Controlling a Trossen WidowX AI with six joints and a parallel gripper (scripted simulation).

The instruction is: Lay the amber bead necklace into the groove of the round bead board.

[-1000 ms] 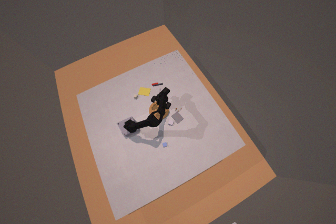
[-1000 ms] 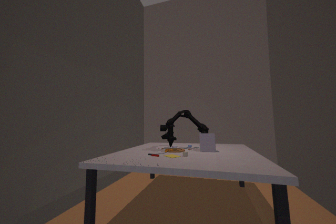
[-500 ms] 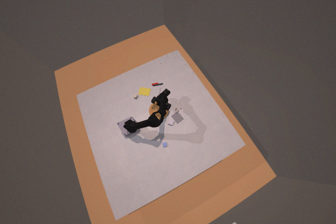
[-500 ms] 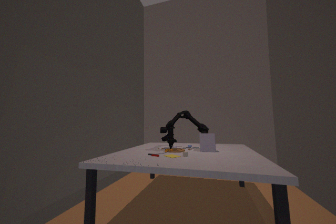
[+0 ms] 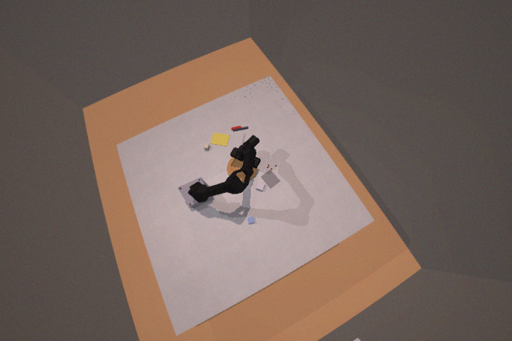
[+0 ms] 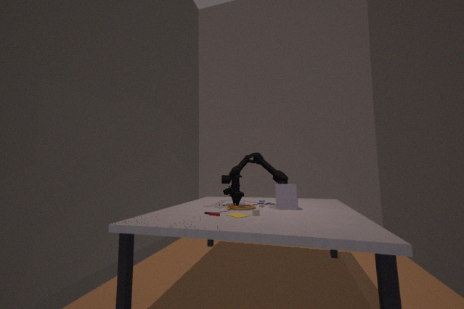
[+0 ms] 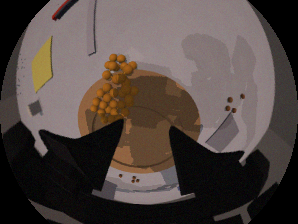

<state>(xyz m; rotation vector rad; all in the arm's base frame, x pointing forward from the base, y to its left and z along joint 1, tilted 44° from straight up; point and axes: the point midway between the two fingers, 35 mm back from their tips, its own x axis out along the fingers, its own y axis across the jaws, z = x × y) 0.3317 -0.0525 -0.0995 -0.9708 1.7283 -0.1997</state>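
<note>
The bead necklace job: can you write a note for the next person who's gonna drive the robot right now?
Gripper: open, nothing held, low over the round bead board.
Amber bead necklace: bunched in a heap on one side of the board, some beads poking past its rim.
Done: most of the necklace is on the board.
Left: spread it around and lay it into the ring-shaped groove.
Watch out: small brown beads lie off the board, near a gray square.
</note>
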